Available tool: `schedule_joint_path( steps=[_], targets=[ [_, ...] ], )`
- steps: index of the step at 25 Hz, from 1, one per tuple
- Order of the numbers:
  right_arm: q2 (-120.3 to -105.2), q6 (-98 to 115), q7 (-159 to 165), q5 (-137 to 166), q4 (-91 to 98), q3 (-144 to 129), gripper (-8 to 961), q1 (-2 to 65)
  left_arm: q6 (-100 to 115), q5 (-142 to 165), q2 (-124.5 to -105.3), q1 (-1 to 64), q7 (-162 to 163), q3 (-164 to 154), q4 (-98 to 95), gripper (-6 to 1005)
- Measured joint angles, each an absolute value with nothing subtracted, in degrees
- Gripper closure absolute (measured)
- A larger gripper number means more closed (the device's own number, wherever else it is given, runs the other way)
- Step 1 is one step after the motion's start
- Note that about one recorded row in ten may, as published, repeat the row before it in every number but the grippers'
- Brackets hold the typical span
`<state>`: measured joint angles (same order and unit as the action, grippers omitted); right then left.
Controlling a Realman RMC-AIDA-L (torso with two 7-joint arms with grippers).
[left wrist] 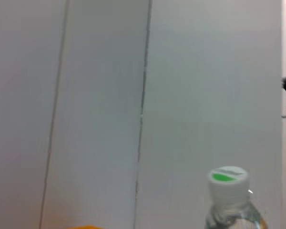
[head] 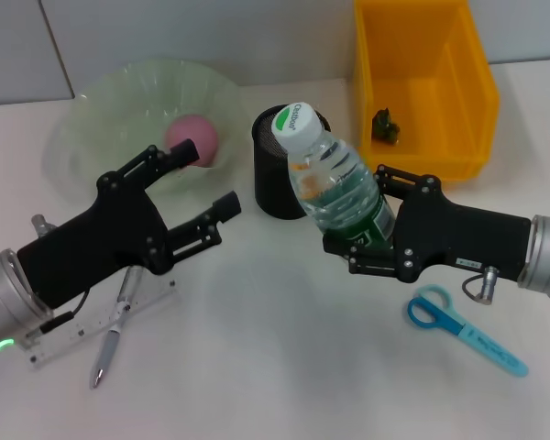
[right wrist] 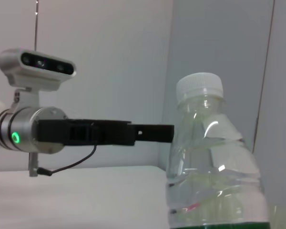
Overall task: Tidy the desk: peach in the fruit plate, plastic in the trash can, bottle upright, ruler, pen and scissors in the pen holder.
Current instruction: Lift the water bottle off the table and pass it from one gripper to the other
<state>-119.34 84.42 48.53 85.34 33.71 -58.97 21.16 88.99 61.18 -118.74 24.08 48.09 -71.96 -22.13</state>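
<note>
Bottle (head: 335, 179) pinched low in right gripper (head: 359, 240), long axis rising from the jaws, near upright; left gripper (head: 206, 188) spread, empty, farther off.

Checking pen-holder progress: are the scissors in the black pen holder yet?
No, the blue scissors lie on the desk by the right gripper, outside the pen holder.

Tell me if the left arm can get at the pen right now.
Probably yes. The left claw is open and holds nothing, and the pen lies on the table just below that arm, across the ruler, with nothing on top of it. The arm would have to pull back a little.
</note>
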Motion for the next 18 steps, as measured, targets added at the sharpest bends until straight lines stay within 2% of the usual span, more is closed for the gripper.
schedule_joint_path(
  steps=[18],
  targets=[
    [-119.29, 84.2, 43.0, 83.8, 25.5, -59.0, 181, 25.5, 90.3, 60.8, -119.08, 24.6, 45.9, -72.9, -20.2, 258]
  ],
)
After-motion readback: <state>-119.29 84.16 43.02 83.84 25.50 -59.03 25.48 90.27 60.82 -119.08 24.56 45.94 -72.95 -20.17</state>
